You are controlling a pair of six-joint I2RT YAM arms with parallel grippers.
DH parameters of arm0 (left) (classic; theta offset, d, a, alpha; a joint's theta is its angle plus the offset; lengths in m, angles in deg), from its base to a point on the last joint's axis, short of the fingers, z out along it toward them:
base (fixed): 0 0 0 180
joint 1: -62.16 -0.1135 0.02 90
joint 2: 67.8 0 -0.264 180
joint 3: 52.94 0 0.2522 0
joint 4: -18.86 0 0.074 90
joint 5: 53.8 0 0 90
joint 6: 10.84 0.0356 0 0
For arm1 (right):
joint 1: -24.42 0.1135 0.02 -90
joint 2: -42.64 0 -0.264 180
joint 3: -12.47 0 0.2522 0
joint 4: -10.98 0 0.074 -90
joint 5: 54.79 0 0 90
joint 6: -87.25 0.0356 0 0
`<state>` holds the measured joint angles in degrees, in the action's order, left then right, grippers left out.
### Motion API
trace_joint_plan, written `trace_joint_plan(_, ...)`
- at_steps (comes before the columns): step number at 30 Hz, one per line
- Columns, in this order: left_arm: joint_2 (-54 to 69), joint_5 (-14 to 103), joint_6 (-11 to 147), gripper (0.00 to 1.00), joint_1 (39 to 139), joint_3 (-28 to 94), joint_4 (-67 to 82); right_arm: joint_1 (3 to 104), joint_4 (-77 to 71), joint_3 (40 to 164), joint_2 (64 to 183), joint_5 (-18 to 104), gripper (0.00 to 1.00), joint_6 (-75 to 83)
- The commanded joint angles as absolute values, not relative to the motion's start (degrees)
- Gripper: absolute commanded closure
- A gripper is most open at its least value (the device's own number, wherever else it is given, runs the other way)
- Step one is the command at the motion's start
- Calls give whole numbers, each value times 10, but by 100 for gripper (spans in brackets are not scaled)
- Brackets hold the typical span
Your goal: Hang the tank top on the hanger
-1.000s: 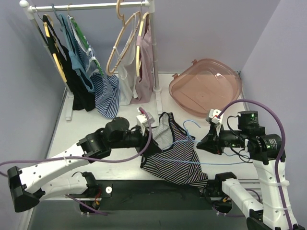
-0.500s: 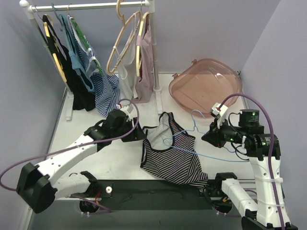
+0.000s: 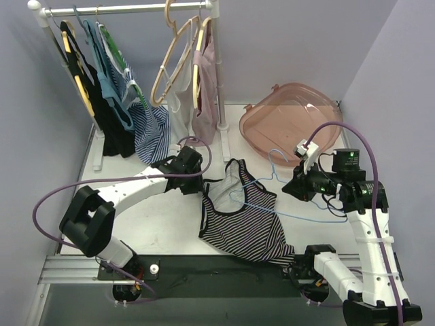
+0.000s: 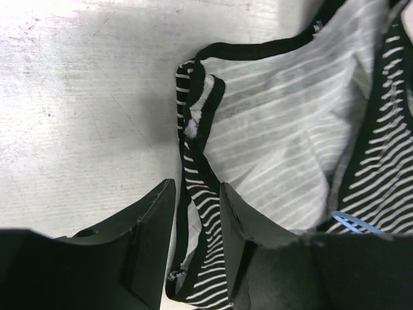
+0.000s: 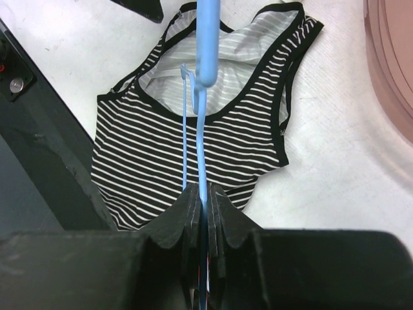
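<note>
Left gripper (image 4: 197, 194) half-spread astride tank top (image 4: 277, 148) strap: I'd pinch trim only. Right gripper (image 5: 201, 194) clamped on hanger (image 5: 201, 142); keep it steady.

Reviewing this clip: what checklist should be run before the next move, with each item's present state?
1. Right hand gripping the hanger: ok, jaws shut on its rod.
2. Left hand lined up on the tank top: ok, fingers straddle a black-trimmed strap.
3. Left hand gripping that strap: not ok, jaws apart.
4. Hanger's arm inside the neck opening: not ok, its end is over the opening but not tucked in.
5. Tank top spread flat on the table: not ok, upper part folded, grey inside showing.
</note>
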<state>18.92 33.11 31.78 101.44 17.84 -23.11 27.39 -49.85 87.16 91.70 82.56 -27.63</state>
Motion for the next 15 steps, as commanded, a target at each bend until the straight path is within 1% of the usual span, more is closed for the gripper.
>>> trace_joint_plan(1,226,315,323,56,1016,214,-217,270,-458,865,929,843,100,-265)
trace_joint_plan(15,291,299,348,57,1015,252,-220,270,-394,830,953,861,100,-247)
